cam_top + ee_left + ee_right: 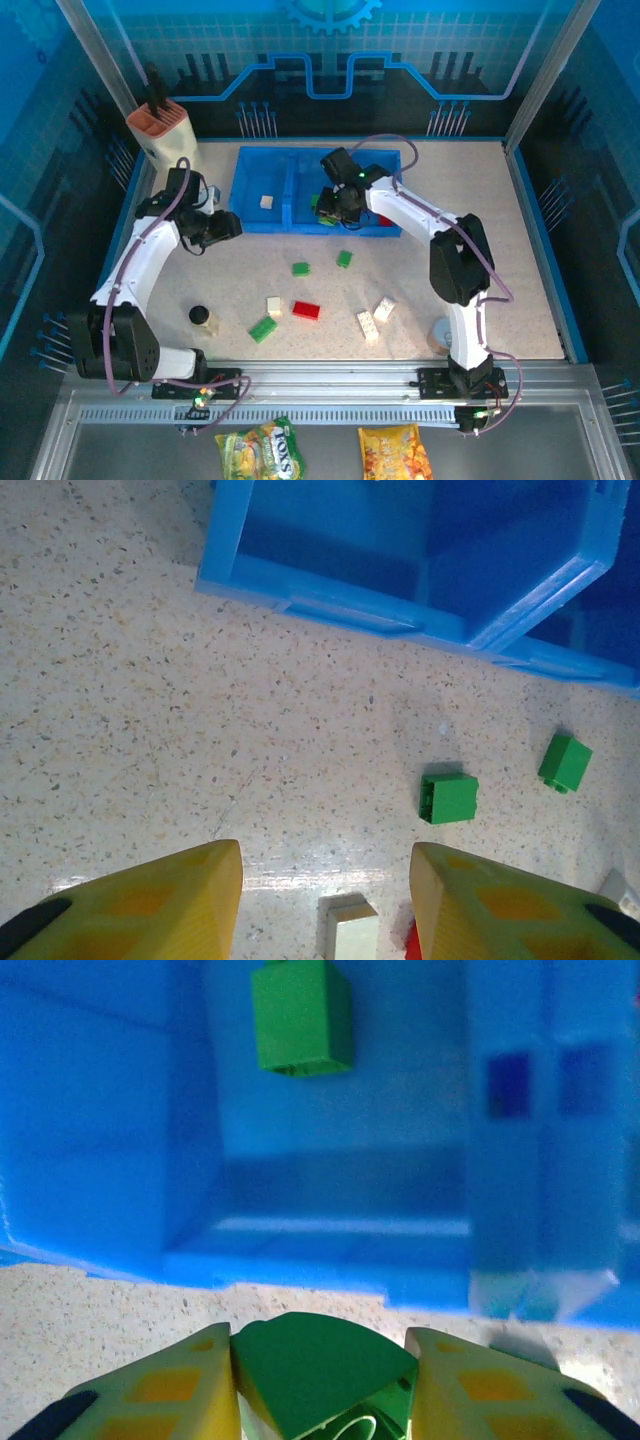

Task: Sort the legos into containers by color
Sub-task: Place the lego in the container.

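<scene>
Speckled table (520, 260) bore the blue tray (250, 180) at its far side. The right gripper (320, 1380), at the tray's near wall, was clamped on a held green brick (300, 1360); a second green brick (300, 1015) lay in the compartment ahead. The left gripper (325, 865), narrowly parted and empty, hung above the table near a loose green brick (448, 798) and a cream brick (350, 928).

Green legos (300, 268): five. Cream legos (274, 305): four. Red legos (306, 310): two. Tray (260, 175): one.
</scene>
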### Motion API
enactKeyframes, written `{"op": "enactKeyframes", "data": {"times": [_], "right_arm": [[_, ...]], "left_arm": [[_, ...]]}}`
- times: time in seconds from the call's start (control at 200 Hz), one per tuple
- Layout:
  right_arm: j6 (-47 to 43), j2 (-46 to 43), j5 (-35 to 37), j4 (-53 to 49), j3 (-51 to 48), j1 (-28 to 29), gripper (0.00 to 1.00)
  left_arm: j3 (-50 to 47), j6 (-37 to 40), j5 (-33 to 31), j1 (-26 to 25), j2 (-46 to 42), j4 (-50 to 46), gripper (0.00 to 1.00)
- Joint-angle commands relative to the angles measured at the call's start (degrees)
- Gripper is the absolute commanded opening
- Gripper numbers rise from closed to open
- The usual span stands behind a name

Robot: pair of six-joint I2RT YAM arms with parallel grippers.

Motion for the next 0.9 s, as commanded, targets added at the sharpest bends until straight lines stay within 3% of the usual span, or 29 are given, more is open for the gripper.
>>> {"op": "enactKeyframes", "data": {"times": [0.0,0.42,0.895], "right_arm": [[-6.0,3.6,1.9,-4.7,6.4,0.6,0.41],[-9.3,20.3,2.4,-13.8,27.5,0.4,0.42],[-6.8,26.9,2.3,-13.0,31.1,0.4,0.46]], "left_arm": [[-1.9,1.1,-1.2,0.4,-1.2,3.3,0.49],[-4.1,2.4,-1.4,1.6,-0.5,5.7,0.48],[-4.4,2.3,-0.9,2.0,-0.7,5.9,0.48]]}}
